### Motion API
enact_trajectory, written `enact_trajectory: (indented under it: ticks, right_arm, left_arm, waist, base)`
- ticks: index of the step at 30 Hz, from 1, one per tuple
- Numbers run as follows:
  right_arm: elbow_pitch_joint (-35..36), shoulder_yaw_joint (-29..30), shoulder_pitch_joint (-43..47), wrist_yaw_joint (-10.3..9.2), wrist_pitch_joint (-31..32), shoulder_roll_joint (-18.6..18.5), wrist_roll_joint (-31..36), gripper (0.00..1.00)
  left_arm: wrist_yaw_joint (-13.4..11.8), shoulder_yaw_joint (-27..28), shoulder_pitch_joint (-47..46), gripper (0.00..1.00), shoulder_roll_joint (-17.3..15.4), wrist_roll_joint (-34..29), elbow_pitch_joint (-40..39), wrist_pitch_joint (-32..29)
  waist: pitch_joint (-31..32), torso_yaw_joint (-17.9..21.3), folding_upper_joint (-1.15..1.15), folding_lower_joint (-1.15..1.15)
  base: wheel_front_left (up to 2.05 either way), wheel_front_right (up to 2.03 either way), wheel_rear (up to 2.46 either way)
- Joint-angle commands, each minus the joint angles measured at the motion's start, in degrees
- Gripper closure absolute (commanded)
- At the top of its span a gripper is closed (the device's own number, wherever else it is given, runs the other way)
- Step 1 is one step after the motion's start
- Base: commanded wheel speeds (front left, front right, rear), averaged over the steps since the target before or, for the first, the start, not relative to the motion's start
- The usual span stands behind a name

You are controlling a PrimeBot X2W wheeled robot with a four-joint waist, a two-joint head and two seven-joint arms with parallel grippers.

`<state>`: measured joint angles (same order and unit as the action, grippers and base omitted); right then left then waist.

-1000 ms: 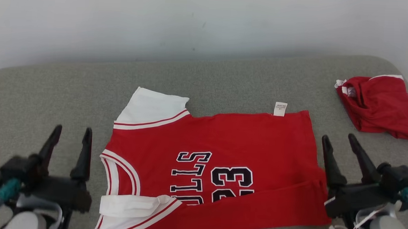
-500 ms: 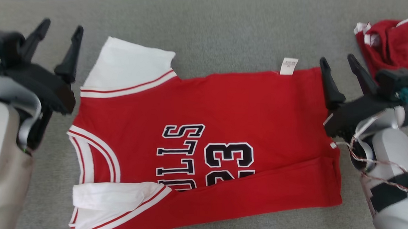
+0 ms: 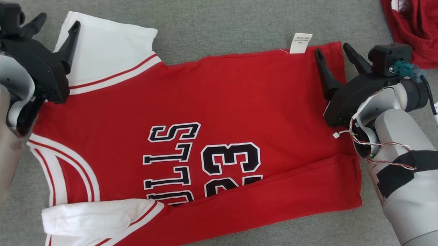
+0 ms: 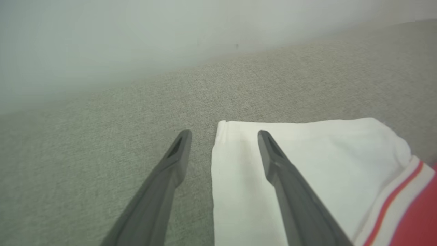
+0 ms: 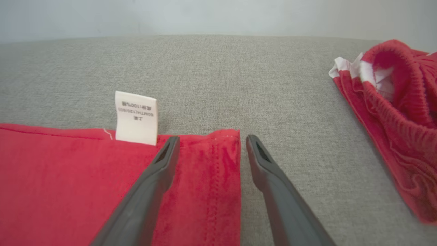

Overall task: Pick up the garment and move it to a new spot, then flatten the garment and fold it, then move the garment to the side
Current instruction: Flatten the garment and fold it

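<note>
**Garment.** The red jersey [image 3: 219,112] lies spread on the grey padded surface [image 3: 227,16], collar to the left and hem to the right. Its near long edge is turned over the lower part of the number.

**Claws.** Your left gripper [image 3: 59,19] stands with jaws wide apart and empty at the far-left white sleeve [image 3: 107,51], one finger over the sleeve and the other over bare surface. Your right gripper [image 3: 332,48] is likewise apart and empty. It straddles the far-right hem corner, just right of the care label [image 3: 301,43]. These views do not show whether any fingertip touches cloth.

**Hazards, in my judgement:**
1. Each claw straddles an edge rather than sitting over the cloth. Close as they stand and you may pinch a thin margin, or the top layer alone, and the corner could slip out on the lift.
2. The sleeve looks loose and the hem is stitched. Unequal drag between your two arms would bring the far edge over skewed.
3. Drawing the far edge nearward could ruck the near fold and the near sleeve [image 3: 96,217], which lies bunched.
4. A second red garment [image 3: 426,28] lies close to the right of your right wrist and its cable. A swing that way could snag it.
</note>
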<state>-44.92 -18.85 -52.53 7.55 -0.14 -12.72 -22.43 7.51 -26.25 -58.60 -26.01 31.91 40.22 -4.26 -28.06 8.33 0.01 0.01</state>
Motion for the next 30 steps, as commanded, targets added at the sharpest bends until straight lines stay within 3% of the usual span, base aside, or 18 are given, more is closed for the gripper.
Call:
enact_trajectory:
  ticks: [1, 15, 16, 17, 18, 19, 30]
  right_arm:
    - [-0.9, -0.5, -0.89, -0.16, -0.46, 0.41, -0.79, 0.0]
    - [-5.81, -4.39, -5.64, -0.16, -1.46, 2.3, -3.5, 0.0]
    - [-6.07, -4.74, -5.94, -0.16, -1.6, 2.43, -3.75, 0.31]
    - [-6.38, -5.03, -6.21, -0.16, -1.78, 2.5, -4.0, 0.56]
    - [-6.63, -5.36, -6.47, -0.16, -2.0, 2.46, -4.23, 0.92]
    - [-6.89, -5.61, -6.71, -0.16, -2.41, 2.34, -4.49, 1.0]
    - [-10.25, -7.5, -5.03, -0.16, -9.65, -0.67, -5.68, 1.0]
  left_arm:
    - [-0.09, -0.85, -1.36, 0.0, -0.35, 0.98, 1.77, 0.18]
    - [-0.09, -7.31, -7.12, 0.0, 0.31, 5.88, 9.12, 0.2]
    - [-0.08, -7.89, -7.54, 0.0, 0.51, 6.19, 9.38, 0.19]
    - [-0.09, -8.33, -7.95, 0.16, 0.62, 6.53, 9.73, 0.46]
    - [-0.09, -8.54, -8.34, 0.73, 0.82, 7.06, 10.06, 0.85]
    - [-0.09, -8.72, -8.69, 1.0, 1.04, 7.62, 10.23, 1.33]
    - [-0.09, -12.04, -6.16, 1.0, 1.13, 13.03, 6.13, 12.27]
  waist:
    - [-0.56, 0.58, -0.01, -0.01]
    - [-2.66, 1.47, -0.01, -0.01]
    - [-2.79, 1.45, -0.01, -0.01]
    - [-2.89, 1.43, -0.01, -0.01]
    - [-2.95, 1.36, -0.01, -0.01]
    - [-2.95, 1.27, -0.01, -0.01]
    - [2.33, -1.94, -0.01, -0.01]
  base:
    - [0.0, 0.0, 0.0]
    - [0.0, 0.0, 0.0]
    - [0.0, 0.0, 0.0]
    - [0.0, 0.0, 0.0]
    - [0.0, 0.0, 0.0]
    - [0.0, 0.0, 0.0]
    - [0.0, 0.0, 0.0]
